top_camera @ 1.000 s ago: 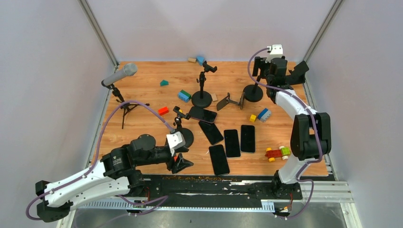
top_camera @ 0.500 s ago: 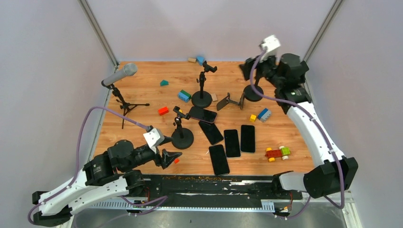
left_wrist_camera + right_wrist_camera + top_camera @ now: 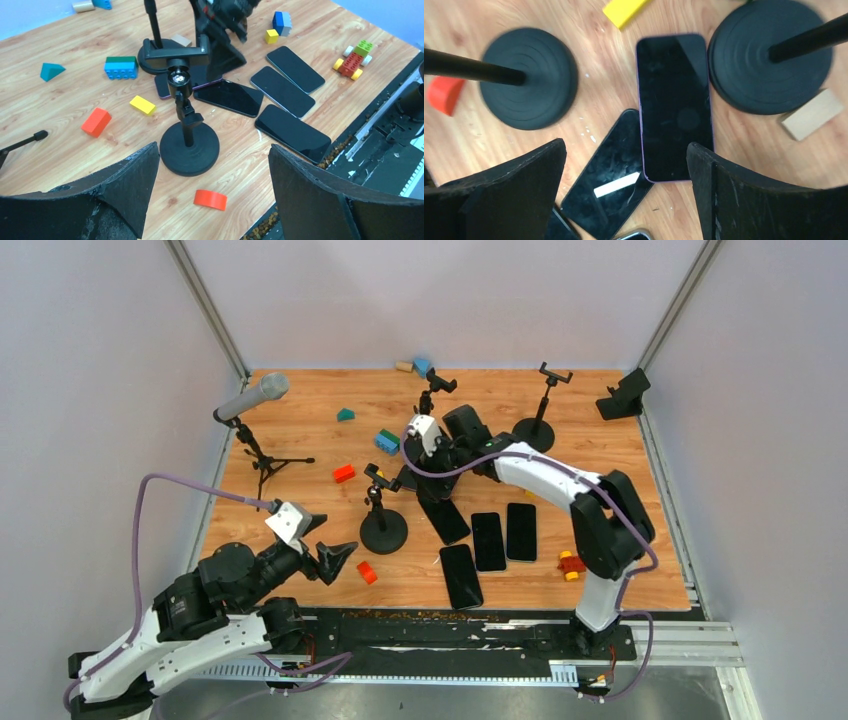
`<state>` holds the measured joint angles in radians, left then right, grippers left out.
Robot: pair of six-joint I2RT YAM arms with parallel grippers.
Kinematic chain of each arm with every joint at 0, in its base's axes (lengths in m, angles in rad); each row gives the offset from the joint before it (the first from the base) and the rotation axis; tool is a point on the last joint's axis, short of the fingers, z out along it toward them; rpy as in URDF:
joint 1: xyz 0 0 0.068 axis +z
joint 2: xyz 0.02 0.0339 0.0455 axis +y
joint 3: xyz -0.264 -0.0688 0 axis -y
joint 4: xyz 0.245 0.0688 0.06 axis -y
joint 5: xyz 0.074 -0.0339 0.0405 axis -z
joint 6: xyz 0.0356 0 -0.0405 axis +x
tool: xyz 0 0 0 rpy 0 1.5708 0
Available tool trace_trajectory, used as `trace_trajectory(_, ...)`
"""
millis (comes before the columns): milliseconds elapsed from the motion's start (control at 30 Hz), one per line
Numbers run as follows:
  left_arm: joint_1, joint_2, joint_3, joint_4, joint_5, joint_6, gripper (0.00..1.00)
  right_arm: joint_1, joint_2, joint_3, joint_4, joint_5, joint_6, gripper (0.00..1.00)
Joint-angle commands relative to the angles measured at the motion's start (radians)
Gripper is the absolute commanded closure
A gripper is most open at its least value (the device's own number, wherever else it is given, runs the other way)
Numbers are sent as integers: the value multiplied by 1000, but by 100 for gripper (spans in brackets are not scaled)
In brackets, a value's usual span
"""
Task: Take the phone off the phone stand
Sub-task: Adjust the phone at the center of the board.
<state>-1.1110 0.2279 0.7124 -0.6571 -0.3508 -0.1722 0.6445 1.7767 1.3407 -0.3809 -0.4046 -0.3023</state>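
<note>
A purple-edged phone lies flat on the wood between two round stand bases, its near end over another dark phone. The front phone stand has a bare clamp with no phone in it. My right gripper hangs open and empty just above the purple phone, which shows between its fingers in the right wrist view. My left gripper is open and empty, near-left of the front stand's base.
Several other dark phones lie side by side at centre front. Two taller stands have bare clamps. A microphone on a tripod stands at left. A red piece, loose bricks and a toy car are scattered about.
My right arm has swung from the back right corner to the middle, over the purple phone, and now hides the folding stand there. My left gripper has risen and moved a little to the left.
</note>
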Motion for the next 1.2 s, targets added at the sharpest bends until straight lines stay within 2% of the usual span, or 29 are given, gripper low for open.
trace_trajectory(0,-3,-9,4,13,-54,-5,13,7,108,84,-10,82,-34,8)
trace_trajectory(467,-3,27,-11,42,33,12,11,1,303,238,-54,147,-120,2)
trace_trajectory(667,-3,18,-14,49,45,13,11,-9,359,293,-83,100,-108,0)
trace_trajectory(1167,-4,16,-18,54,49,16,9,-24,430,322,-122,108,-52,0)
